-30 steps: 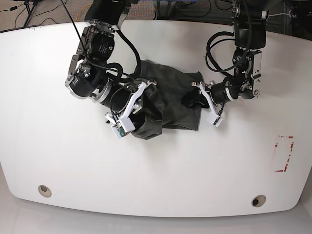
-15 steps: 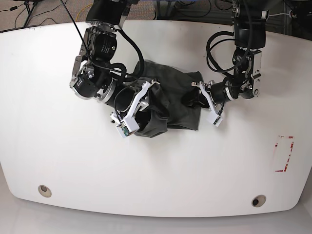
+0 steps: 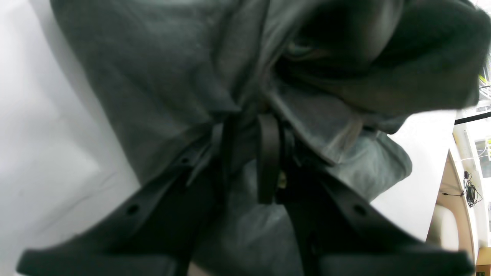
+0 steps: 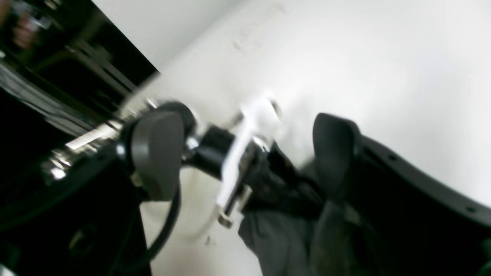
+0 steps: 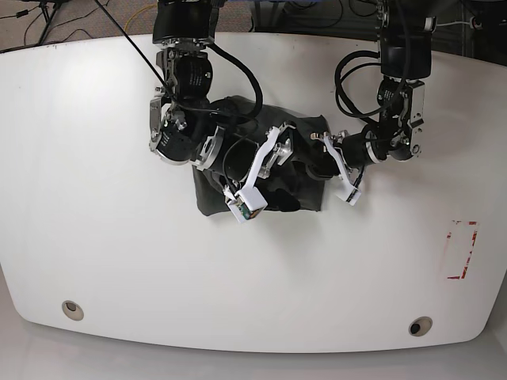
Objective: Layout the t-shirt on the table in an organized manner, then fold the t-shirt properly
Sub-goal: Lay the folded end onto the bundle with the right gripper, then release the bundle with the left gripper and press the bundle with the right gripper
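A crumpled dark charcoal-grey cloth t-shirt (image 5: 297, 158) lies near the white smooth tabletop's (image 5: 103, 237) far edge, both grippers over it.

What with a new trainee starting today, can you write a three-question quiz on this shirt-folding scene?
1. True or false: the shirt lies fully spread out on the table, with both sleeves showing.
2. Which hand pinches cloth? A: left hand. B: right hand. C: neither.
3. Fill in: the right hand's jaws stand ___.

Key: 1 false, it is bunched up; 2 A; 3 open.
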Available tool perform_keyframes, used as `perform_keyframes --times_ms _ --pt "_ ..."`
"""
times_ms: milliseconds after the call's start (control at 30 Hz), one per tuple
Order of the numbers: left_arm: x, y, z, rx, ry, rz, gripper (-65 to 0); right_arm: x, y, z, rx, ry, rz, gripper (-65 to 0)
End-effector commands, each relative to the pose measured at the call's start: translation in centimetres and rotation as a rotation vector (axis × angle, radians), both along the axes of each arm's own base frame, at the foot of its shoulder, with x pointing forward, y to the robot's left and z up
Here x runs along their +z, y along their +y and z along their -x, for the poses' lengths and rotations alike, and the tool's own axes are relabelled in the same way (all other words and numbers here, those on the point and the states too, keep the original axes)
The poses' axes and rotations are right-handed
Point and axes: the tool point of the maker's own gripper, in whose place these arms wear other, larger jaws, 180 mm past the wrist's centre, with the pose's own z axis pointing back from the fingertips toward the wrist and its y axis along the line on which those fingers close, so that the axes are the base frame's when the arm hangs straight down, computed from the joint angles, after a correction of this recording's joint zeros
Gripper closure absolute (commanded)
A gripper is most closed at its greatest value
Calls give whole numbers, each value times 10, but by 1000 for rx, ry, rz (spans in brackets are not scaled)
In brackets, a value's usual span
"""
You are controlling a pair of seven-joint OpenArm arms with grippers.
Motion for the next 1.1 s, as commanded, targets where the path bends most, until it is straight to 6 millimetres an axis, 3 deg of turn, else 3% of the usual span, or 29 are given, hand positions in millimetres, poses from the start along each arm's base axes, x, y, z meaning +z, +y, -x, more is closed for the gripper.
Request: perform_keyframes --times_ms 0,300,433,767,1067 --pt "-31 15 25 -68 113 -160 -101 24 -3 -6 -18 -74 -42 -509" --pt "-29 15 22 -67 105 -159 -101 1 -69 -22 -134 -68 90 -509" --pt "-24 10 16 -67 92 -148 -101 -11 -84 -18 -136 -52 142 -509" --pt "-20 7 13 -65 82 -135 -101 -27 -87 -9 -134 -9 159 -509" --pt "13 2 -3 -34 7 -23 -101 -34 -88 -23 -136 19 152 -509"
